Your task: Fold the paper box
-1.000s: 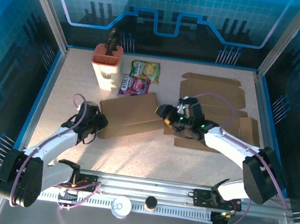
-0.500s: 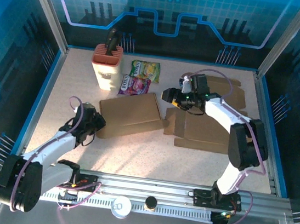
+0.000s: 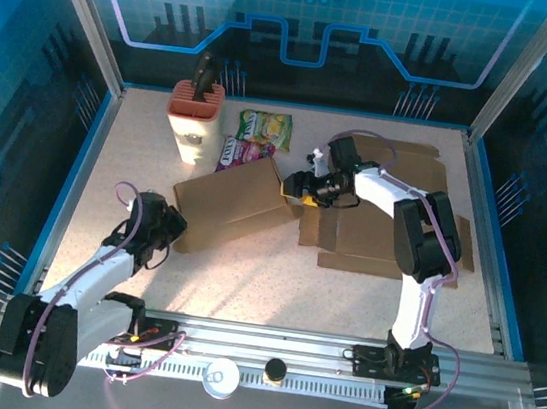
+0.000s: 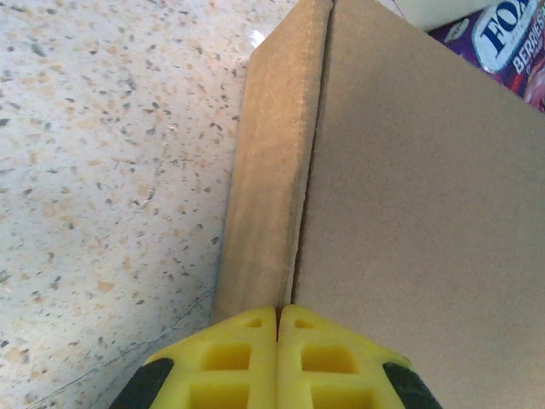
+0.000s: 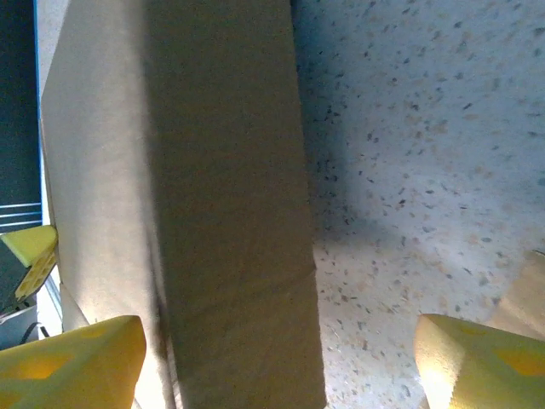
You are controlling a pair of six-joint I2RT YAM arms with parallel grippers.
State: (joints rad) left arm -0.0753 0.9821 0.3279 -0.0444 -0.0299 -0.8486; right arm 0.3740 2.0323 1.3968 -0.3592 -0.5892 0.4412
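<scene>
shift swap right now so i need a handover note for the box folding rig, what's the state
Left gripper: shut, fingertips together at the near-left corner of the paper box; can't tell whether any cardboard is pinched.
Right gripper: open, fingers either side of the box's right end, not clamped.
The box lies mid-table at an angle; flat cardboard sheets lie to its right.
Done: left side panel bent along its crease.
Left: probably the remaining folds and closing; how finished the box is isn't clear.
</scene>
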